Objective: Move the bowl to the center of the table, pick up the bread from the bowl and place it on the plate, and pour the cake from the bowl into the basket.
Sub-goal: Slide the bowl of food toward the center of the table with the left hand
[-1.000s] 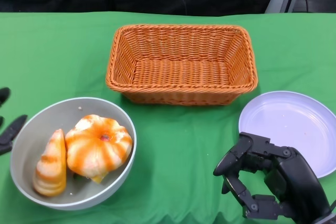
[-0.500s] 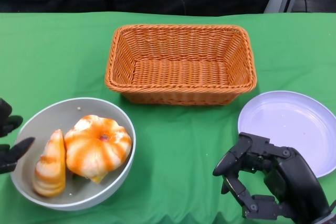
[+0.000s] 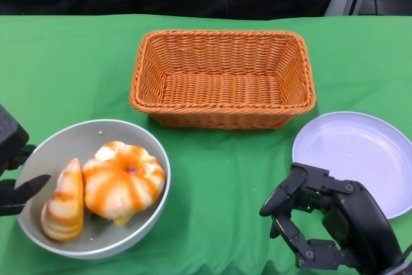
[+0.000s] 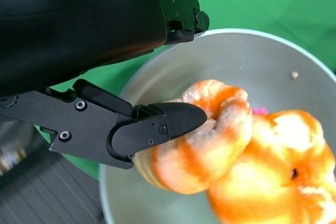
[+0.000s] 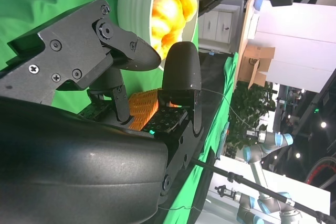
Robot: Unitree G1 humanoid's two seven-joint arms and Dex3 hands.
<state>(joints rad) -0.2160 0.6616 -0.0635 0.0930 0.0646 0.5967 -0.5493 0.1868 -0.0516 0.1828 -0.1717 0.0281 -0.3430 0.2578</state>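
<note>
— Where is the bowl (image 3: 96,188) now?

— In the lower left of the head view, on the green desk (image 3: 219,165), well away from the middle. Inside it lie the bread (image 3: 63,201), a striped slice leaning at the left side, and the round orange cake (image 3: 123,180) touching it.

— And the left hand (image 3: 16,169)?

— It is at the left edge of the frame, at the bowl's rim. In the left wrist view one finger (image 4: 157,127) lies over the rim, above the bread, and the other part is outside the wall. It looks set for a pinch on the rim, but the fingers are still wide open and grip nothing yet.

— What could go wrong, in your opinion?

— If the hold on the rim is weak, the bowl may turn or tip when it is dragged to the center, and the two pieces are loose, so they may roll out. Also the inner finger is very near the bread and could push it.

— And the right hand (image 3: 328,223)?

— Lower right, beside the plate (image 3: 357,156), fingers curled in and holding nothing. It is apart from the bowl. The basket (image 3: 222,78) stands in the upper middle, so a bowl pushed too far up the frame could knock against it.
</note>
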